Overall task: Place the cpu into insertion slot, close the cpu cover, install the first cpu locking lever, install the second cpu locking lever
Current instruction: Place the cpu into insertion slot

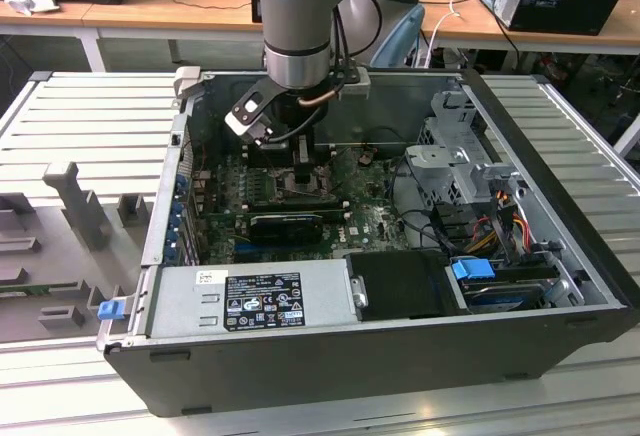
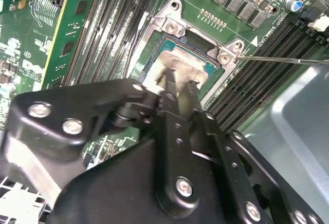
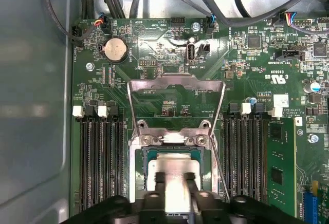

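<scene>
The cpu [image 3: 172, 163] lies flat in the insertion slot [image 3: 134, 170], its pale metal face up; it also appears in the second wrist view [image 2: 182, 59]. The cpu cover [image 3: 177, 82] stands swung back on its hinge, away from the socket. My gripper [image 3: 176, 179] hangs directly over the cpu's middle, close to its face [image 2: 177, 77]. In the exterior view the gripper [image 1: 300, 161] reaches down into the computer case over the green motherboard [image 1: 375, 221]. A thin wire locking lever [image 3: 220, 162] runs along one side of the socket, raised free [image 2: 282, 59].
Long black RAM slots [image 3: 100, 162] flank the socket on both sides [image 3: 247, 157]. A coin battery [image 3: 115, 49] and cables [image 3: 231, 8] lie beyond the cover. The case wall [image 3: 31, 106], power supply [image 1: 250, 301] and drive cage [image 1: 460, 156] hem in the board.
</scene>
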{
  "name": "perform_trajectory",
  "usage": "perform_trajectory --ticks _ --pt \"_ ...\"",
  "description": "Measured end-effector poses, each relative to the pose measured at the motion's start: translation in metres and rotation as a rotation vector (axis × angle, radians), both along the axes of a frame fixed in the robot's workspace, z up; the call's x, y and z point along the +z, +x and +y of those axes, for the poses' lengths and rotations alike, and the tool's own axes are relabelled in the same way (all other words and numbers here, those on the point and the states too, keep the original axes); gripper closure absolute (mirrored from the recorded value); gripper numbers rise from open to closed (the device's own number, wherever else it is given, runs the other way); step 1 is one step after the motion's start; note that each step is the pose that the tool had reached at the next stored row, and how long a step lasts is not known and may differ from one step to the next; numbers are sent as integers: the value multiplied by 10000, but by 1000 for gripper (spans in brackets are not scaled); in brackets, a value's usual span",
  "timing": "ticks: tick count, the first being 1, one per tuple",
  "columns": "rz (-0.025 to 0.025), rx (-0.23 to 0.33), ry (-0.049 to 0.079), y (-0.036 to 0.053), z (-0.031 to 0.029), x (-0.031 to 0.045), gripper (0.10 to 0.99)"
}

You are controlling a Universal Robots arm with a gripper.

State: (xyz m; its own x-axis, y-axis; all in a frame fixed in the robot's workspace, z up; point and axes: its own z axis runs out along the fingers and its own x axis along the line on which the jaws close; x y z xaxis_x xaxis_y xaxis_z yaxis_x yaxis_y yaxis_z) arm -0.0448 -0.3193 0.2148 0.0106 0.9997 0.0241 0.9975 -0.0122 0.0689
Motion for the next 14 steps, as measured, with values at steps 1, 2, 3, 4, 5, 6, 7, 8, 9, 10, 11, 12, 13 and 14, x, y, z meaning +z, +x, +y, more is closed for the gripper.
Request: perform_trajectory --ticks 1,2,3,4,5,6,7,8,9,10,11,12,13,14 --pt "1 0 0 0 0 4 855" --pt "3 0 -2 0 0 9 918" --pt "7 0 -2 0 0 16 976" --pt "11 0 -3 0 0 22 980" --pt "20 0 -5 0 0 33 980" --pt "25 1 -6 0 0 40 980" --pt "28 0 -6 0 0 45 980" --pt "30 0 -6 0 0 50 980" --pt "31 0 -6 0 0 54 980" --pt "33 0 -5 0 0 59 980" --pt "34 0 -5 0 0 64 980" --pt "37 -1 -6 0 0 72 980" --pt "40 -1 -6 0 0 77 980" --pt "45 -1 -7 0 0 84 980"
